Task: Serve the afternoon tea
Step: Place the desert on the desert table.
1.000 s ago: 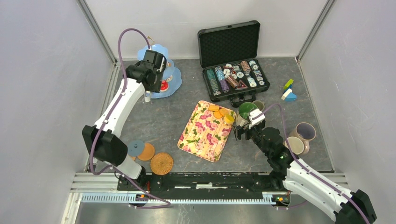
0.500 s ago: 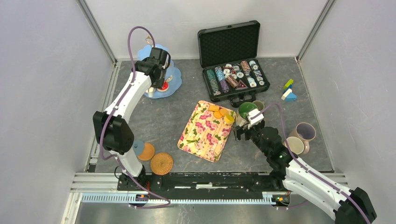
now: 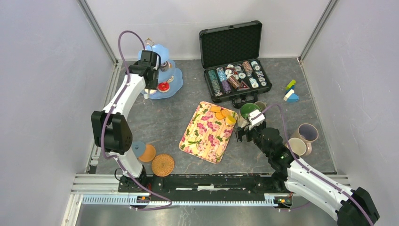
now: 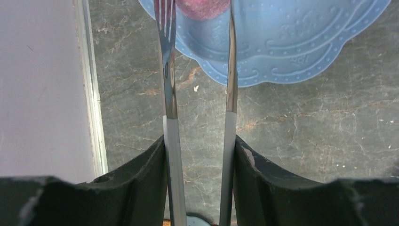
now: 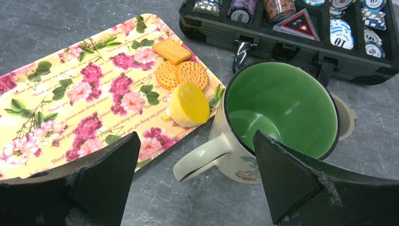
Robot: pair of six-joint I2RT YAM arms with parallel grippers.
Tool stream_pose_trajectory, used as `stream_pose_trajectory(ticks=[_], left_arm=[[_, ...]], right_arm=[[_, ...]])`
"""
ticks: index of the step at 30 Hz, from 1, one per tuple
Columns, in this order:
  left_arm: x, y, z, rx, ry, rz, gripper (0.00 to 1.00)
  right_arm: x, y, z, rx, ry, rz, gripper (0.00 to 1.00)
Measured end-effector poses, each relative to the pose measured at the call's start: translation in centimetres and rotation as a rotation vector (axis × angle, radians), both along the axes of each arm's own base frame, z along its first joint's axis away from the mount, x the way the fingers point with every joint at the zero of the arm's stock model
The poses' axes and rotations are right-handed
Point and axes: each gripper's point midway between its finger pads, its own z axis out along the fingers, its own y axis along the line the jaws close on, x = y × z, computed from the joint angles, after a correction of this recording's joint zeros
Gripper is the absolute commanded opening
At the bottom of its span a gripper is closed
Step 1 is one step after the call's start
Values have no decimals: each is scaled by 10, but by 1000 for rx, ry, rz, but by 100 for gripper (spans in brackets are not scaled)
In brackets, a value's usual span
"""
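Observation:
My left gripper (image 3: 149,66) is over the blue tiered stand (image 3: 170,81) at the back left, shut on metal tongs (image 4: 169,94). The tong tips reach a pink round cake (image 4: 203,7), cut off by the frame's top edge, over the blue stand plate (image 4: 291,42). A red donut (image 3: 163,86) lies on the stand. My right gripper (image 5: 196,141) is open and low at the green-lined mug (image 5: 282,103), its jaws either side of the mug's handle (image 5: 202,157). The floral tray (image 3: 204,134) holds orange biscuits (image 5: 181,70) and a yellow cake (image 5: 189,104).
An open black case (image 3: 235,70) of poker chips stands behind the green-lined mug. A lilac mug (image 3: 307,132) and a beige mug (image 3: 298,147) stand at the right. Woven coasters (image 3: 163,165) lie at the front left. Building blocks (image 3: 291,92) lie at the back right.
My left gripper has shifted a little left and back over the blue stand, with the tongs still in it. The right arm has not moved.

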Motion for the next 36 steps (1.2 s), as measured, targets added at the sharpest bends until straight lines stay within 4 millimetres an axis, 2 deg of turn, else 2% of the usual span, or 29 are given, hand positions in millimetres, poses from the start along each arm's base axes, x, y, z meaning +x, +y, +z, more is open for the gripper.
stream_pose_trajectory(ticks=[7, 15, 20, 24, 30, 36], left_arm=[[14, 11, 2, -72, -51, 17, 31], [23, 4, 3, -126, -83, -12, 36], [23, 2, 3, -137, -86, -18, 43], [15, 3, 7, -138, -92, -15, 44], [2, 5, 30, -151, -153, 0, 50], [-15, 5, 37, -163, -159, 21, 55]], right_arm=[[0, 0, -1, -3, 3, 0, 98], [0, 0, -1, -1, 2, 0, 98], [0, 0, -1, -1, 2, 0, 98], [0, 0, -1, -1, 3, 1, 98], [0, 0, -2, -3, 5, 1, 98], [0, 1, -1, 0, 3, 6, 98]])
